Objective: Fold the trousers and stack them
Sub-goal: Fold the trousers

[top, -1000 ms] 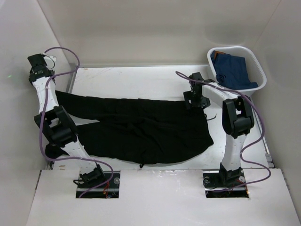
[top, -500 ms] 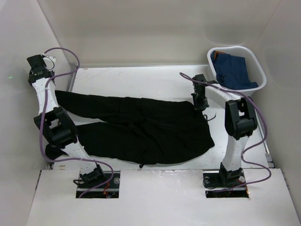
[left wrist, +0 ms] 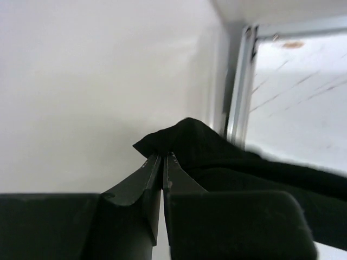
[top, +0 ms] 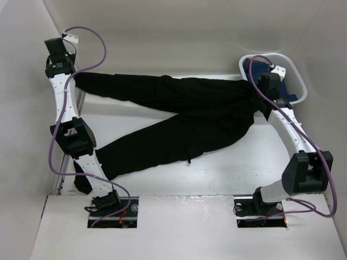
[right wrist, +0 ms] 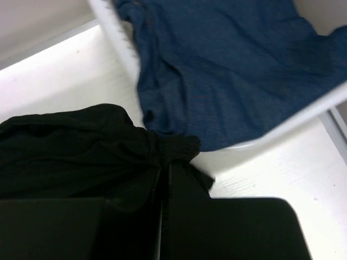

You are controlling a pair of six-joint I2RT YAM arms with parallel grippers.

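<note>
Trousers [top: 206, 105] stretched between left gripper [left wrist: 164, 160] and right gripper [right wrist: 164, 176], jaws clamped on fabric. Thin pinches might slip; basket [top: 303, 89] at upper right could snag.

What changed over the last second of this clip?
The right end effector closed on the trousers at the waistband; both arms then carried them toward the back, one leg trailing. The left end effector kept its grip on a leg end; basket and blue garment stayed put.
</note>
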